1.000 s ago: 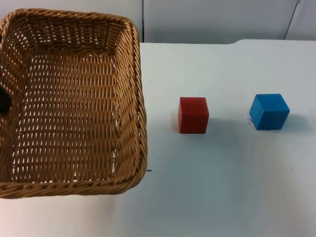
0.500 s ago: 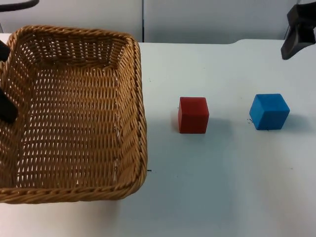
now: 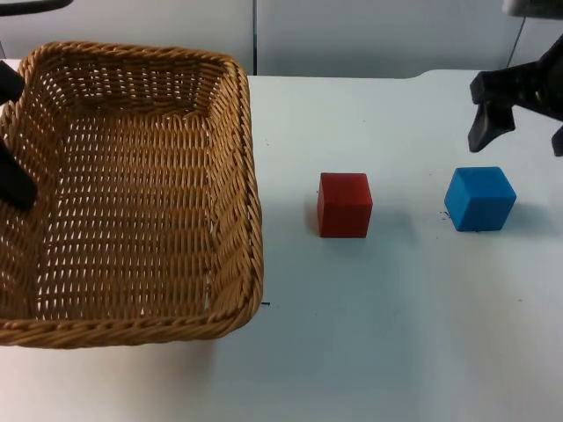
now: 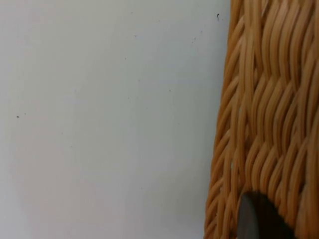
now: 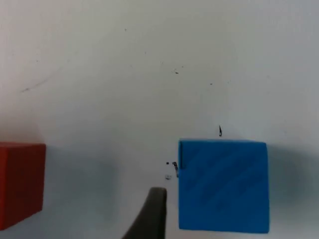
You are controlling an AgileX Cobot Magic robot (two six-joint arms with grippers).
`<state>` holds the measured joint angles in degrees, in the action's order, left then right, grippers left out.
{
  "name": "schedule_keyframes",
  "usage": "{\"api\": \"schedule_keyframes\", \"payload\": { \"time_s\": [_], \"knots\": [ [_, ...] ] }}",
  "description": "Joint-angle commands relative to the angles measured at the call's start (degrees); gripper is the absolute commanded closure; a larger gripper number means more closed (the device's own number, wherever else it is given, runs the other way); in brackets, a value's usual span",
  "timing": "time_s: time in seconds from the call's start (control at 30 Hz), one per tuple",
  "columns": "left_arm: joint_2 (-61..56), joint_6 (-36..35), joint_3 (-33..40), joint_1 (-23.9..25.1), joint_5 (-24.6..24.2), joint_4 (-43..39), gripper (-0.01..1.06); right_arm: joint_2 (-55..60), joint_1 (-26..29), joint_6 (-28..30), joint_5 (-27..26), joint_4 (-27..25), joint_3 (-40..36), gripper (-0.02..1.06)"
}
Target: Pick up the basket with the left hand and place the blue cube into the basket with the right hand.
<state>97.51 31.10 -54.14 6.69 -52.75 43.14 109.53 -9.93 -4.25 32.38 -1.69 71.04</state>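
We see a large rectangular woven wicker basket [image 3: 132, 189] at the left of the top view frame. Its left wall is at the frame's left edge, where the black fingers of the left pincer [image 3: 10, 145] stand on that wall, one at the rim and one inside the basket. In the left wrist view a black fingertip [image 4: 261, 219] lies against the wicker weave [image 4: 269, 114], beside the white desk [image 4: 109, 119]. So the left pincer holds the basket by its left wall. From these pictures we cannot tell if the basket is lifted or rests on the desk.

The blue cube [image 3: 479, 199] stands on the white desk at the right of the top view frame, apart from the basket. A red cube [image 3: 344, 204] stands between them, near the centre, and touches neither.

The right pincer [image 3: 523, 119] is at the upper right of the top view frame, over the blue cube and a little behind it. Its fingers are spread wide and carry nothing. In the right wrist view one black fingertip [image 5: 149, 214] is just beside the blue cube [image 5: 223, 185], and the red cube [image 5: 20, 181] is well apart from it.
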Motion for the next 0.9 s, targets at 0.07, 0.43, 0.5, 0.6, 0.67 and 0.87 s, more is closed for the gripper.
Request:
{"api": "schedule_keyframes", "payload": {
  "time_s": [0.07, 0.43, 0.5, 0.6, 0.67, 0.87],
  "knots": [
    [-0.19, 0.39, -0.60, 0.19, -0.73, 1.69, 1.05, 1.97, -0.63, -0.76, -1.28, 0.14, 0.64, 0.20],
    [-0.19, 0.89, -0.60, 0.19, -1.56, 1.69, 1.05, 6.35, -0.63, -4.68, -5.09, 1.69, 0.64, 0.22],
    [-0.19, 1.11, -0.60, 0.19, -1.56, 1.69, 1.05, 7.29, -0.63, -4.73, -5.96, 1.69, 0.64, 0.23],
    [-0.19, 1.11, -0.60, 0.19, -1.56, 1.69, 1.05, 8.66, -0.63, -4.73, -6.84, 0.96, 0.64, 0.24],
    [-0.19, 1.30, -0.60, 0.19, -1.56, 1.89, 1.05, 9.72, -0.63, -4.73, -7.18, 0.15, 0.64, 0.24],
    [-0.19, 1.41, -0.60, 0.19, -1.56, 2.18, 1.05, 10.08, -0.63, -4.73, -8.37, 0.15, 0.64, 0.47]
  ]
}}
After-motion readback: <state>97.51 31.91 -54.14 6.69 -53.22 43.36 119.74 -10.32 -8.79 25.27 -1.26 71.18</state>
